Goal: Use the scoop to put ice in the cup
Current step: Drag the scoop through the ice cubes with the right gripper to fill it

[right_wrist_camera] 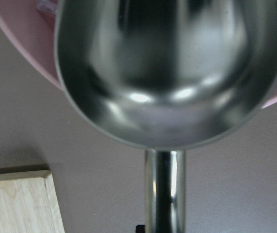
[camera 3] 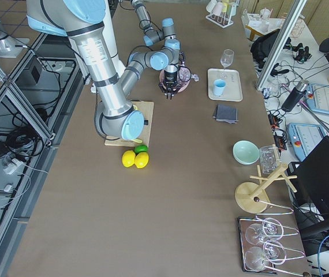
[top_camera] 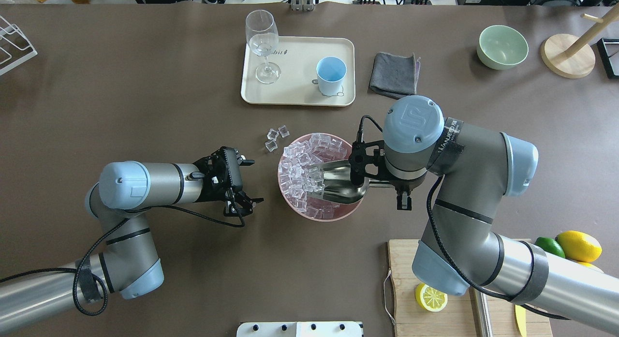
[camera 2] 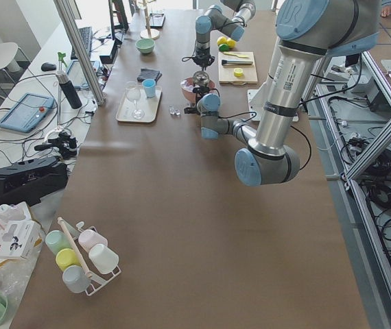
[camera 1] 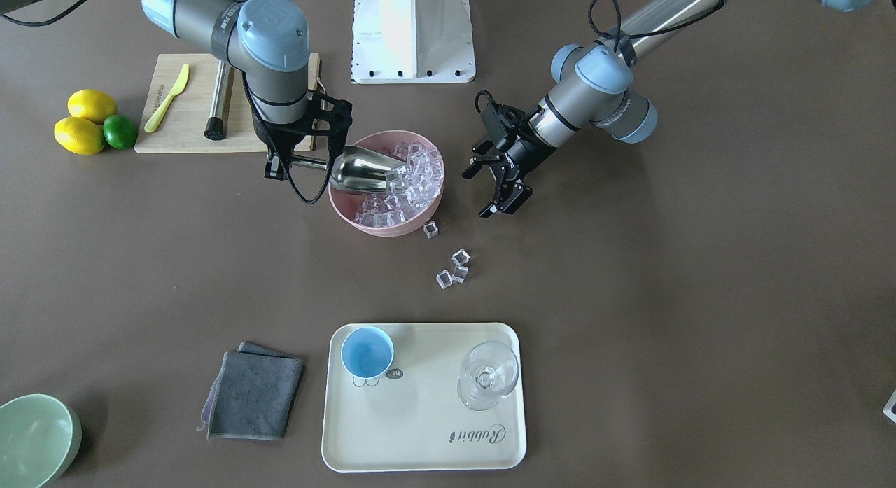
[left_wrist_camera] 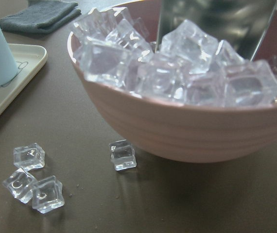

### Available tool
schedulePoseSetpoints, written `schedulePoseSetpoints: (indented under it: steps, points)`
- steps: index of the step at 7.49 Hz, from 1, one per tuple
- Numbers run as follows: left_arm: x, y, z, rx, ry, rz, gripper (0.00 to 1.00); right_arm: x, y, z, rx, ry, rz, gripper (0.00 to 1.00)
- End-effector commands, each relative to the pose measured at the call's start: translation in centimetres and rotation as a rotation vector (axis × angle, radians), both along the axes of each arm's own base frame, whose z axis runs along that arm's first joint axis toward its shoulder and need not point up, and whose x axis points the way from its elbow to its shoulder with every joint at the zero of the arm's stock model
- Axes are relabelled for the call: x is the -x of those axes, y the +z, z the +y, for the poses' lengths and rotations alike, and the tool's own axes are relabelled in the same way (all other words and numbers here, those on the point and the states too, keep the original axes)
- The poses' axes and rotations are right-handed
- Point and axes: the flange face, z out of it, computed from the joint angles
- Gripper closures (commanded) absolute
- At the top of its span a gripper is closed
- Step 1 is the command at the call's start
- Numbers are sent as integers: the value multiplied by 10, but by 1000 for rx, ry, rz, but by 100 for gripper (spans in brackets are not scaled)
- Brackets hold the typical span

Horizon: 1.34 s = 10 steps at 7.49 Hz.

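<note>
The right end effector (camera 1: 285, 164) is clamped on the thin handle of the scoop (camera 1: 364, 171), trough nosed into the ice (camera 1: 413, 183) heaped in the pink bowl (camera 1: 392, 229). The left end effector (camera 1: 483, 192) is wide open, empty, beside the bowl. The cup (camera 1: 367, 352) is on the tray (camera 1: 434, 432), well apart. The scoop is likely rigid and slick. Its round handle could roll in the grip, but it is the only sensible hold. The cubes look hard, slippery and skittery: four loose cubes (camera 1: 453, 267) lie on the desk (camera 1: 630, 299).

I see a cream tray (camera 1: 420, 421) on the tabletop (camera 1: 665, 299) carrying a clear stemmed glass (camera 1: 488, 376); a folded grey cloth (camera 1: 253, 395) lies just beside it; two lemons (camera 1: 79, 136) and a lime (camera 1: 120, 131) touch near a wooden cutting board (camera 1: 189, 134) bearing a yellow knife (camera 1: 167, 98).
</note>
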Motion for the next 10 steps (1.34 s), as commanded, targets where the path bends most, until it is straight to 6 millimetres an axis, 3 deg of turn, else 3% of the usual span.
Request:
schedulePoseSetpoints:
  steps: [1,3,6,10]
  points:
    - [2,1,-2,1,-4,-2,2,-1,1,1,-16,-5,-31,100]
    - [2,1,-2,1,-4,-2,2,-2,1,2,-37,-5,-78,100]
    - [2,1,-2,1,-4,-2,2,-7,17,13,-15,-46,-153,100]
    - [2,1,-2,2,-6,-1,2,-13,9,21,5,-71,-194,100]
